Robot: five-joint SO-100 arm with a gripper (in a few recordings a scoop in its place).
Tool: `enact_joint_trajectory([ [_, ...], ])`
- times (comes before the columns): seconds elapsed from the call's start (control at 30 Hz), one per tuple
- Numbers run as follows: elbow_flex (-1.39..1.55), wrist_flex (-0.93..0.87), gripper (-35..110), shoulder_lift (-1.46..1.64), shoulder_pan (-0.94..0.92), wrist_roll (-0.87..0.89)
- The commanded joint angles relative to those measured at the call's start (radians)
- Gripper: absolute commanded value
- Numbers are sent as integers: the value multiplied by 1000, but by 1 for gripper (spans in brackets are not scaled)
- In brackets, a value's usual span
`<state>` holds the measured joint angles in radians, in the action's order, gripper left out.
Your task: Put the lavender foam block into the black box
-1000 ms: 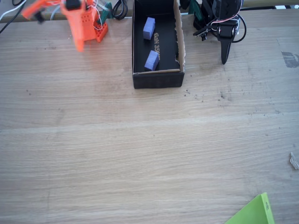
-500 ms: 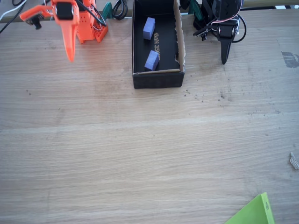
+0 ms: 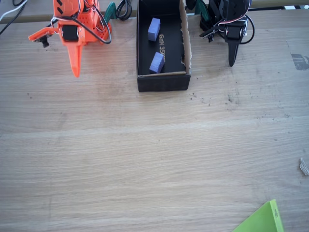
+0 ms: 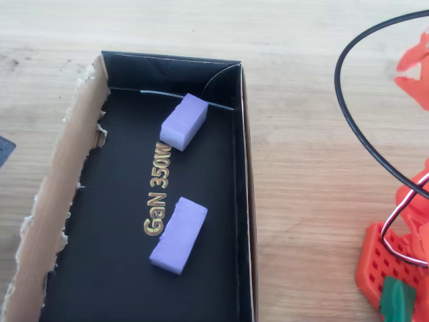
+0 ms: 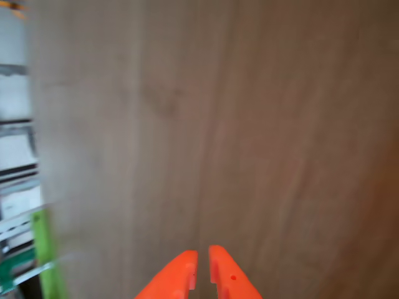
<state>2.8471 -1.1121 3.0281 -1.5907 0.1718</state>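
The black box (image 3: 161, 82) with its torn brown rim (image 4: 67, 201) stands at the back of the table. Two near-identical lavender foam blocks lie on its floor beside the gold lettering; I cannot tell them apart. One block (image 3: 157, 62) (image 4: 184, 121) rests near the front wall, the other (image 3: 154, 29) (image 4: 178, 235) lies farther back. My orange gripper (image 3: 75, 70) points down over bare wood left of the box, well apart from it. In the wrist view its fingertips (image 5: 202, 265) are shut with nothing between them.
My orange arm base (image 3: 94, 29) (image 4: 392, 268) sits left of the box in the fixed view, with a black cable (image 4: 348, 107) looping near it. A lime green sheet corner (image 3: 263, 220) lies at the front right, and a small scrap (image 3: 303, 166) at the right edge.
The gripper has swung down and toward the front of the table, ending left of the box. Both blocks in the box have stayed put.
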Motion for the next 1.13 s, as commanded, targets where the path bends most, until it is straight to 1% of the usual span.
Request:
enact_joint_trajectory([
  [0.0,5,-129,0,12,-20,-57],
  [0.1,5,-183,0,12,-9,-91],
  [0.27,5,-195,0,12,11,66],
  [0.37,5,-193,0,12,15,112],
  [1.1,5,-196,0,12,15,117],
])
